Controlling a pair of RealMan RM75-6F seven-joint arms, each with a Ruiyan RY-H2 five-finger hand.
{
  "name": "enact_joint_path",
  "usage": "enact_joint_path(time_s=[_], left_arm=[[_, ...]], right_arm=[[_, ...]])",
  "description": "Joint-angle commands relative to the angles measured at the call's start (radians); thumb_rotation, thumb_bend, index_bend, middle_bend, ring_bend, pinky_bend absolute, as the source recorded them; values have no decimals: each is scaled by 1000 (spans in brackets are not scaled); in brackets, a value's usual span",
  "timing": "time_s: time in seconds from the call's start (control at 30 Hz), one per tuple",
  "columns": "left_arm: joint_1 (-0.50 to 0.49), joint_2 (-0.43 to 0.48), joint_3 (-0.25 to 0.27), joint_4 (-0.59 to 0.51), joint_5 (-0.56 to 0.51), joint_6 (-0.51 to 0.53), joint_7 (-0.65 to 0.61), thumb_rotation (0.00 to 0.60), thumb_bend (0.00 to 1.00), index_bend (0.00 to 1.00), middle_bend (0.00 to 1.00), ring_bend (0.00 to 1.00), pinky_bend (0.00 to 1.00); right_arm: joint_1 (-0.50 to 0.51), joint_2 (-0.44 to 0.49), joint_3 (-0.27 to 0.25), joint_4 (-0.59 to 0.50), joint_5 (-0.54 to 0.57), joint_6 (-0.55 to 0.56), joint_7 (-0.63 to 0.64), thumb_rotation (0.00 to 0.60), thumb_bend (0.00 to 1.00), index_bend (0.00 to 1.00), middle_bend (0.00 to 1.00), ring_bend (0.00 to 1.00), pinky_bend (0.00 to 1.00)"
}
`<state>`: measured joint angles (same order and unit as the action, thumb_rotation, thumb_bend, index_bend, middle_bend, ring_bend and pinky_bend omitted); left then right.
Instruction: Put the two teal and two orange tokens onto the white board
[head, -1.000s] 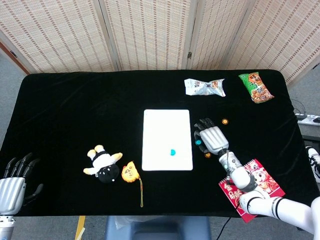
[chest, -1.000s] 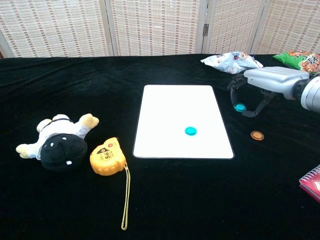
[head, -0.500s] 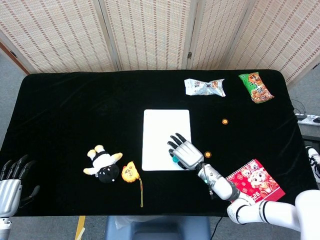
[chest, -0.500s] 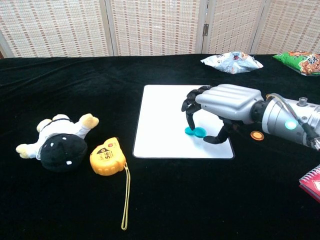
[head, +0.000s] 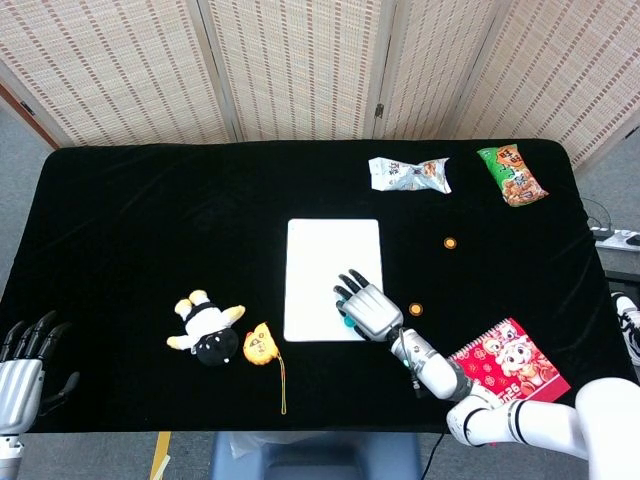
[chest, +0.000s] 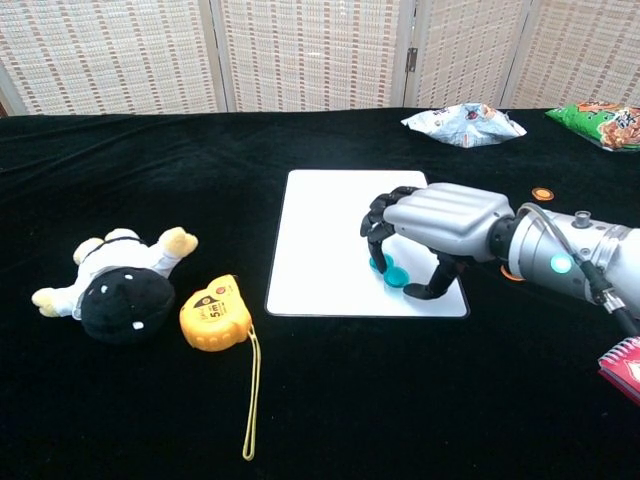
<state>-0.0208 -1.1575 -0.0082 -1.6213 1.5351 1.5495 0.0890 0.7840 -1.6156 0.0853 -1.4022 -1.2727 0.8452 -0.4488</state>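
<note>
On the black table (chest: 150, 150) the right robot hand (chest: 432, 222) sets the second teal token (chest: 397, 277) on the white board (chest: 320, 230), fingers curled round it — letting go comes next, then the orange tokens (head: 450, 242).

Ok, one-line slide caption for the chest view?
Right hand lowers a teal token onto the white board, beside another teal token.

The right hand (chest: 432, 222) partly hides both teal tokens (chest: 396, 276).
</note>
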Motion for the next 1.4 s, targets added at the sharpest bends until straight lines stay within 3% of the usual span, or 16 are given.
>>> enact_joint_path(time_s=[0.03, 0.37, 0.63, 0.73, 0.9, 1.13, 1.4], left_arm=[[0, 0, -1, 0, 0, 0, 0, 600, 363, 190, 96, 136, 0], [1, -1, 0, 2, -2, -1, -1, 600, 363, 187, 97, 136, 0], [1, -4, -1, 8, -5, -5, -4, 600, 363, 177, 97, 136, 0], [0, -3, -2, 9, -4, -6, -4, 600, 363, 175, 97, 136, 0], [-3, -2, -5, 9, -3, -7, -6, 600, 363, 174, 97, 136, 0], [-11, -7, -7, 4, 4, -13, 1, 600, 363, 174, 97, 136, 0], [-22, -7, -9, -13, 18, -16, 18, 600, 363, 174, 97, 136, 0]], right_arm=[[0, -2, -2, 3, 0, 0, 2, 600, 270, 467, 149, 1, 0], [5, -11, -1, 10, -3, 6, 5, 600, 270, 453, 147, 2, 0], [5, -7, -3, 7, 0, 9, 7, 600, 270, 254, 145, 2, 0], [-2, 3, 0, -4, -3, 24, 17, 600, 270, 230, 144, 4, 0], [-46, 60, 7, -44, 0, 91, 52, 600, 270, 229, 144, 6, 0], [-133, 160, -34, -77, 6, 156, 92, 600, 270, 288, 144, 5, 0], [-203, 179, -80, -31, 12, 162, 159, 600, 270, 343, 144, 3, 0]])
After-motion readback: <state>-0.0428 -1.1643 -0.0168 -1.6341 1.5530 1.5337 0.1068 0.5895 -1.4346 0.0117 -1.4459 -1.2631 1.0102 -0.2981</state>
